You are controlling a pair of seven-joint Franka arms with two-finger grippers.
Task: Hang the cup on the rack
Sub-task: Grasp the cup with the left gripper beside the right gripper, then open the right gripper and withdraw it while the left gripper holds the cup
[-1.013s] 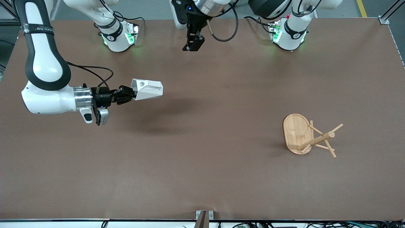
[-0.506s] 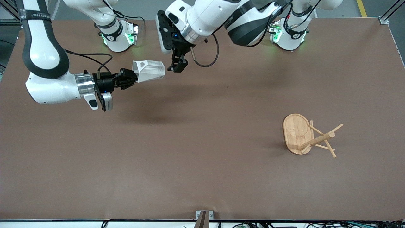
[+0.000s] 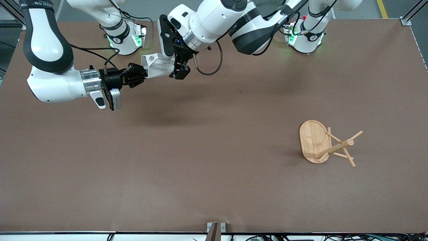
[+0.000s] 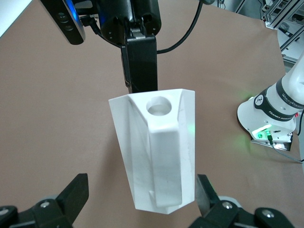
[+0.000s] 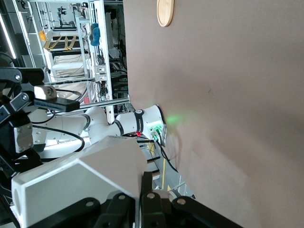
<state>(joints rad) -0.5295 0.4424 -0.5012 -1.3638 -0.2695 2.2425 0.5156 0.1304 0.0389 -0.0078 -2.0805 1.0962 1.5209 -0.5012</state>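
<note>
Right end effector (image 3: 138, 75) is up over the counter (image 3: 214, 187) toward the right arm's end, w/ its fingers clamped on one end of the cup (image 3: 156, 65); cup is carried off the surface, lying roughly level, its free end pointing toward the left arm's end. Left arm reaches across from its base and its end effector (image 3: 179, 72) sits at that free end of the cup, fingers spread wide. In the left wrist view the cup (image 4: 156, 147) hangs between the two parted fingertips (image 4: 76, 194), w/ a clear gap visible only on the left, so no grip from that arm; blocky handle w/ its round hole faces that camera, and the right end effector's black fingers (image 4: 138, 59) pinch the cup's other end. Right wrist view shows the cup (image 5: 80, 183) seated right at its own fingers; whether they grip wall or rim can't be told from there. Rack (image 3: 326, 144) stands on the counter toward the left arm's end, well apart from both end effectors and nearer the front camera than the cup, oval base flat, post and pegs bare. Its base edge (image 5: 165, 12) also shows in the right wrist view.
</note>
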